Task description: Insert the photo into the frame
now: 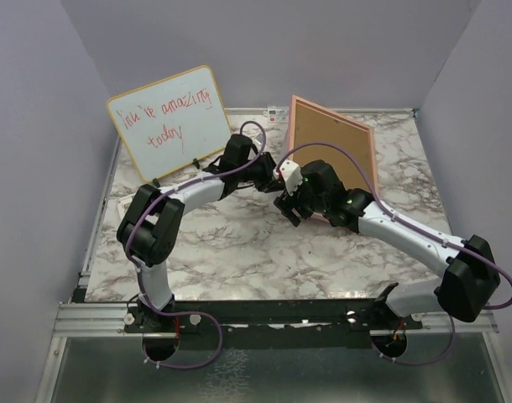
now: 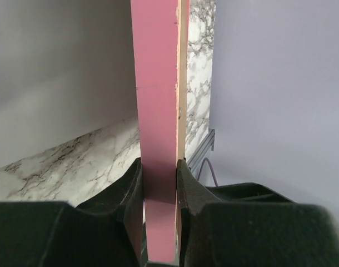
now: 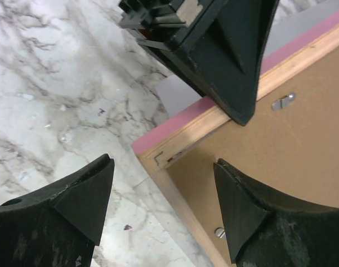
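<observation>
While left tool (image 2: 158, 169) pinches frame (image 2: 155, 83) | right tool (image 3: 163, 164) spread | whiteboard (image 1: 168, 126) (red): "amazing today"

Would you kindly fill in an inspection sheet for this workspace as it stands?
Surface: marble-pattern table.
Job's things: frame held on edge, tilted, brown backing showing; the photo: nothing seen.
Clutter: whiteboard with red handwriting, leaning at back left.
Grippers: left gripper clamped on the frame's pink edge; right gripper with jaws open at a frame corner.
Cables: purple cables along both arms.
Surroundings: plain lavender walls.
</observation>
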Robot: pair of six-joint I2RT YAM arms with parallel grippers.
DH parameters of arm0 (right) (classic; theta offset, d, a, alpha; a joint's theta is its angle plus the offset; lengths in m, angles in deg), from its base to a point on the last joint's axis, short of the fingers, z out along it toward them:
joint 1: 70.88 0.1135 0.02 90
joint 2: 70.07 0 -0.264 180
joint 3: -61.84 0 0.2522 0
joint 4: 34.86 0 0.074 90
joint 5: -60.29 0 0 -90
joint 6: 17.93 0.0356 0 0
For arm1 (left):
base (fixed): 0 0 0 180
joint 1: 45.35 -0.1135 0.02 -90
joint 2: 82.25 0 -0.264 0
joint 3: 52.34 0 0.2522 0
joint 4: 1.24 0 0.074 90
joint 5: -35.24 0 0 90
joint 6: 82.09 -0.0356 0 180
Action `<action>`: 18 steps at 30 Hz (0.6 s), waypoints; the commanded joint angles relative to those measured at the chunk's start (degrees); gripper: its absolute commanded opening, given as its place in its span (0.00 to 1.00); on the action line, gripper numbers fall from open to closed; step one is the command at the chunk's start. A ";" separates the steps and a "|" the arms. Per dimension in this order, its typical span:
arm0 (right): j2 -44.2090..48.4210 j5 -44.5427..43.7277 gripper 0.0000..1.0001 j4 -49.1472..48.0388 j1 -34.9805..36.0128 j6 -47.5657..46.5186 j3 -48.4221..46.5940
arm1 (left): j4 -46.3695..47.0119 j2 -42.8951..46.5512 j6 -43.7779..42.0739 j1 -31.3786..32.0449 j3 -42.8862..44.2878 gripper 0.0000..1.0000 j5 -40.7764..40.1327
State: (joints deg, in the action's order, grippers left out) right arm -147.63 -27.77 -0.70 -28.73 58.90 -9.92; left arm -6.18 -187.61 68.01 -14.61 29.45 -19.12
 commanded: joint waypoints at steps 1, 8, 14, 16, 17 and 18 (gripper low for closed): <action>-0.04 -10.48 0.77 -0.28 0.65 -4.05 0.08 | -4.52 -0.86 -1.94 -0.33 4.37 0.00 0.86; 1.68 -20.73 0.57 0.25 0.65 -6.27 -0.76 | -7.63 -1.73 -4.17 -1.01 5.74 0.00 0.96; 4.83 -27.15 0.43 1.44 0.65 -5.96 -1.44 | -11.23 -2.66 -7.08 -1.54 7.44 0.00 -0.02; 6.60 -27.16 0.43 0.69 0.65 -6.15 -1.06 | -12.15 -3.08 -7.96 -1.69 8.00 0.00 -0.15; 7.38 -27.30 0.43 0.11 0.65 -6.28 -0.88 | -12.43 -3.36 -8.17 -1.73 8.26 0.00 -0.09; 7.97 -27.64 0.43 -0.60 0.65 -6.57 -0.43 | -12.57 -3.48 -8.30 -1.81 8.46 0.00 0.00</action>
State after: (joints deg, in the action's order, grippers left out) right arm -144.16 -46.04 0.92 -26.74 54.51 -9.92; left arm -13.46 -189.86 64.82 -15.73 36.42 -18.79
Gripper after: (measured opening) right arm 0.436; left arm 0.233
